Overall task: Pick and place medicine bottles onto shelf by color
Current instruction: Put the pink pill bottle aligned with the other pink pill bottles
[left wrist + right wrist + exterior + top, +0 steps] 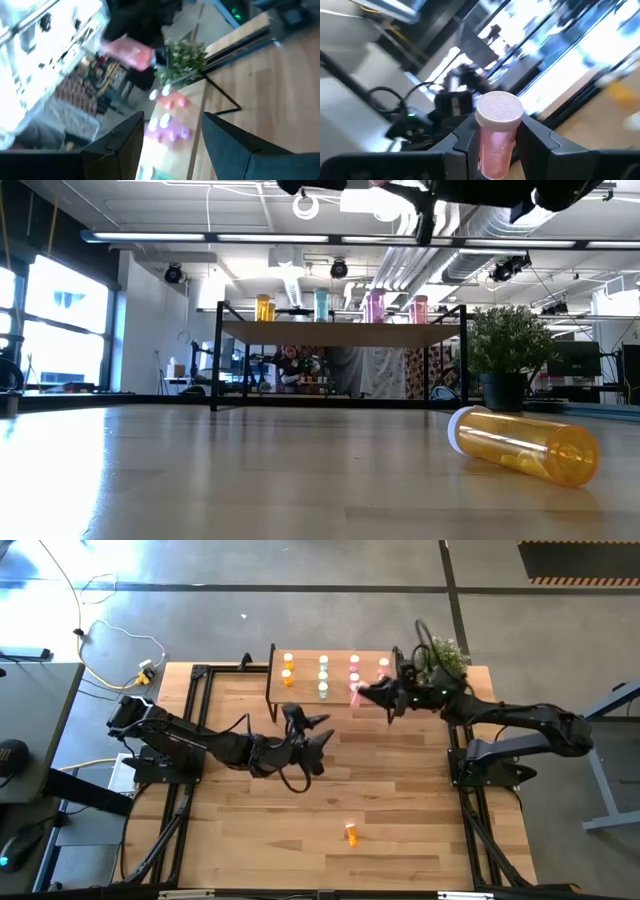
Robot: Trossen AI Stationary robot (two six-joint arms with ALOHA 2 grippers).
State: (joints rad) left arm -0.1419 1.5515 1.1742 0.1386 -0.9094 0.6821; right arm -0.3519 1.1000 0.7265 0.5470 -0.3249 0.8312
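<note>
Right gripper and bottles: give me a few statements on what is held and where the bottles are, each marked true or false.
1. The right gripper has its jaws shut on a pink bottle. True.
2. The left gripper holds an orange bottle. False: its jaws stand open with nothing between them.
3. An orange bottle lies on its side on the table. True.
4. The shelf carries no bottles. False: orange, green and pink bottles stand on it.
5. A potted plant stands near the shelf. True.
</note>
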